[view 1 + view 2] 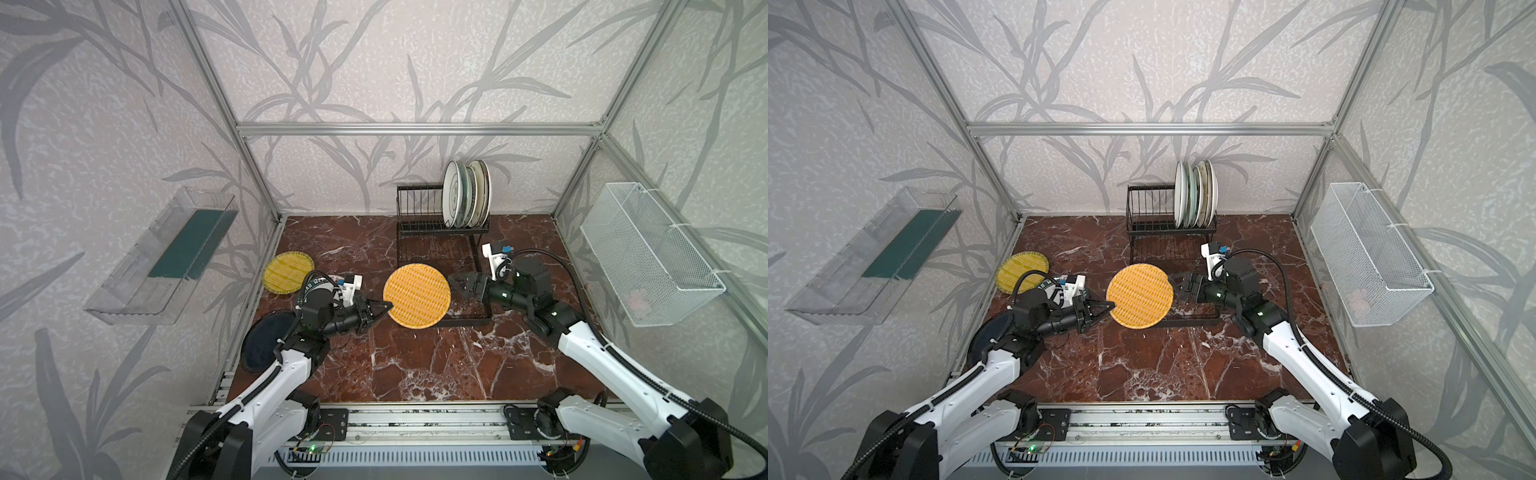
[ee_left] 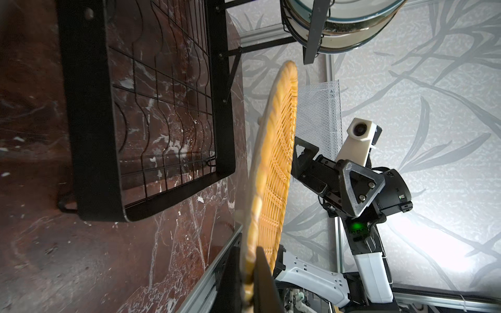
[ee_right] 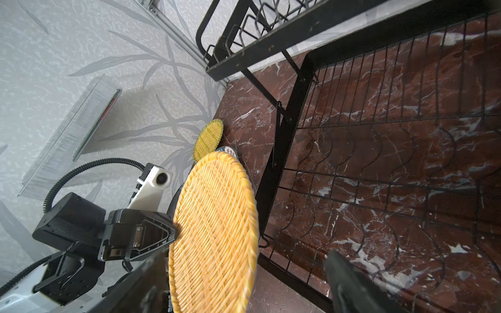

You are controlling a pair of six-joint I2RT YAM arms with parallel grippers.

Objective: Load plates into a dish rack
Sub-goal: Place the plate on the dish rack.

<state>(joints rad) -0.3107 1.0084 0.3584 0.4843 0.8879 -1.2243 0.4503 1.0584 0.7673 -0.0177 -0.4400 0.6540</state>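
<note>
Walls were grey leaf-print, aluminium frame, red-brown marble counter; clear bin hung on one wall, white mesh basket opposite.

light: bright, diffuse | shadows: soft | blur: left tool, wrist view

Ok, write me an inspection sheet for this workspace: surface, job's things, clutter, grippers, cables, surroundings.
Surface: red-brown marble table, no spills seen.
Job's things: orange woven plate held off the table; yellow woven plate and black plate near the left wall; pale plates upright in the dish rack.
Clutter: nothing seen.
Grippers: left gripper shut on the orange woven plate's rim; right gripper open at its opposite rim.
Cables: black hoses run along both arms.
Surroundings: clear bin and white mesh basket on the side walls.
</note>
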